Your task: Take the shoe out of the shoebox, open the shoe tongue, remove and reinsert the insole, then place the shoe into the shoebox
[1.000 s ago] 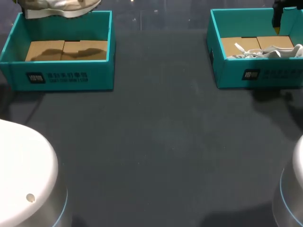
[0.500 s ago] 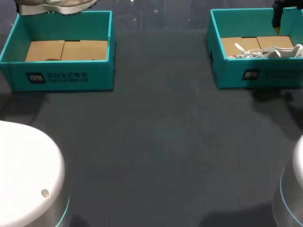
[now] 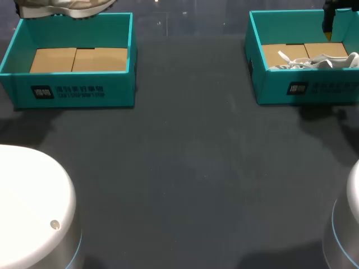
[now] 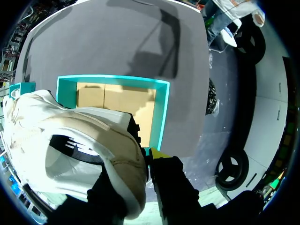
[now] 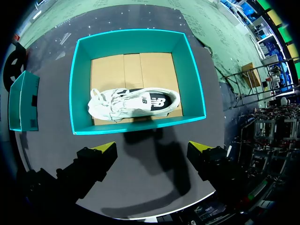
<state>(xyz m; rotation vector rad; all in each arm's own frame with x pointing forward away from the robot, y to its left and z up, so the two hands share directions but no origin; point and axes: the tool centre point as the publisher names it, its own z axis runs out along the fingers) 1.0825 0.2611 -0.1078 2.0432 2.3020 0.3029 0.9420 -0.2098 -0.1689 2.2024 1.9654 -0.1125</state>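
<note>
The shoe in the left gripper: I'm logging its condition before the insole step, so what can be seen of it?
The shoe is white with beige panels, leather or suede by the look, and a dark insole with a white logo shows in its opening. It hangs above the empty teal shoebox, touching nothing but the left gripper, whose fingers clamp one end. Its laces are hidden.

The left end effector (image 4: pixel 140 159) is held high, its fingers clamped from two sides on a shoe (image 4: pixel 70 145). The right end effector (image 5: pixel 151 150) hangs pointing down at the tabletop, its fingers (image 5: pixel 105 150) spread wide apart.
</note>
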